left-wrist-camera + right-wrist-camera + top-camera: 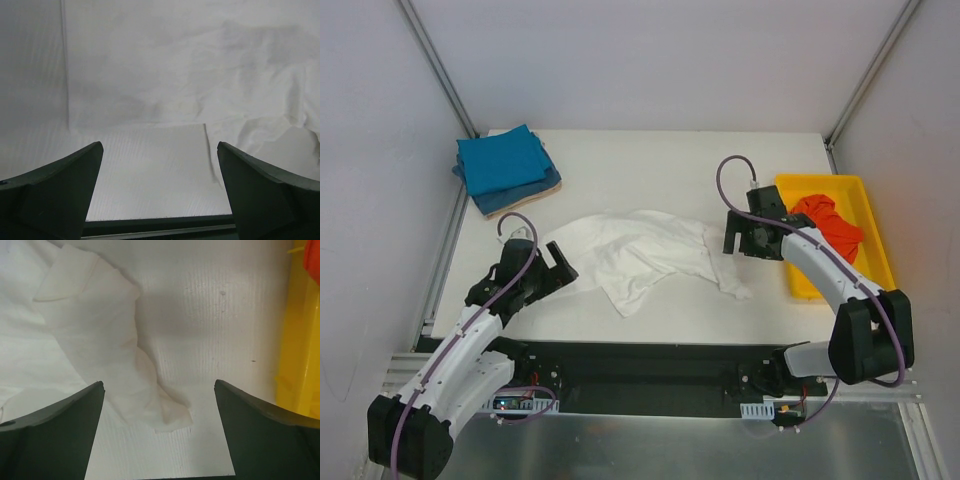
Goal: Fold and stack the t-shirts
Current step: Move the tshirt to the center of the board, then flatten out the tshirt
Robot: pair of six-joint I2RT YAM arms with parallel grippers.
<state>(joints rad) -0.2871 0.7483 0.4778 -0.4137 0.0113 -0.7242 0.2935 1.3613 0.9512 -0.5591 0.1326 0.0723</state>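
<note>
A crumpled white t-shirt (640, 255) lies spread across the middle of the table. My left gripper (561, 266) is open and empty at the shirt's left edge. In the left wrist view the gripper (160, 146) is over bare table, with the white shirt (175, 65) just ahead. My right gripper (735, 243) is open and empty at the shirt's right end. In the right wrist view the gripper (159, 385) is over a twisted tail of the white shirt (100, 330). Folded teal-blue shirts (500, 163) sit on a tan one (533, 193) at the back left. An orange-red shirt (830, 225) lies bunched in the tray.
The yellow plastic tray (881, 250) stands at the right edge of the table, and its wall shows in the right wrist view (300, 340). Walls with metal frame posts close in the table on the left, back and right.
</note>
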